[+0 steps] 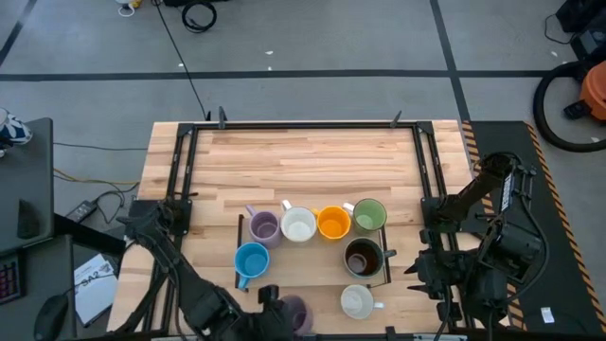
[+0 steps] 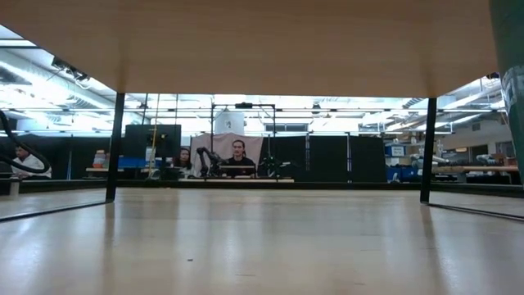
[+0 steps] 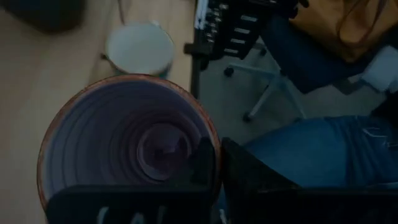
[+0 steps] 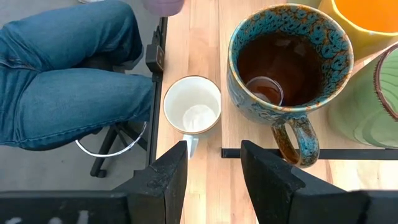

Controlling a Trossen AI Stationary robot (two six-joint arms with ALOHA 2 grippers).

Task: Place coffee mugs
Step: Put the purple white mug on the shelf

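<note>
Four mugs stand in a row at mid-table: lavender [image 1: 264, 227], white [image 1: 299, 225], orange [image 1: 333, 223] and green [image 1: 369, 216]. Nearer stand the light blue mug [image 1: 251, 260], the dark brown mug [image 1: 363, 257] and the second white mug [image 1: 357, 301]. My left gripper [image 1: 282, 305] is at the near edge, shut on the second lavender mug [image 1: 296, 314]. My right gripper [image 1: 418, 269] is open, right of the dark brown mug [image 4: 289, 59] and the white mug [image 4: 191, 104], touching nothing. My left gripper holds the lavender mug by its rim wall [image 3: 211, 140], pinched with one finger [image 3: 202, 163] inside the cup and the other finger [image 3: 252, 180] outside. The mug is upright, its mouth facing up. Its base is off the table.
A black rail frame [image 1: 422, 170] borders the work area, with a bar [image 4: 273, 152] beside the brown mug. A seated person's legs in jeans [image 4: 68, 81] and a chair base [image 3: 273, 93] are just off the near edge. The table's far half [image 1: 303, 156] is bare wood.
</note>
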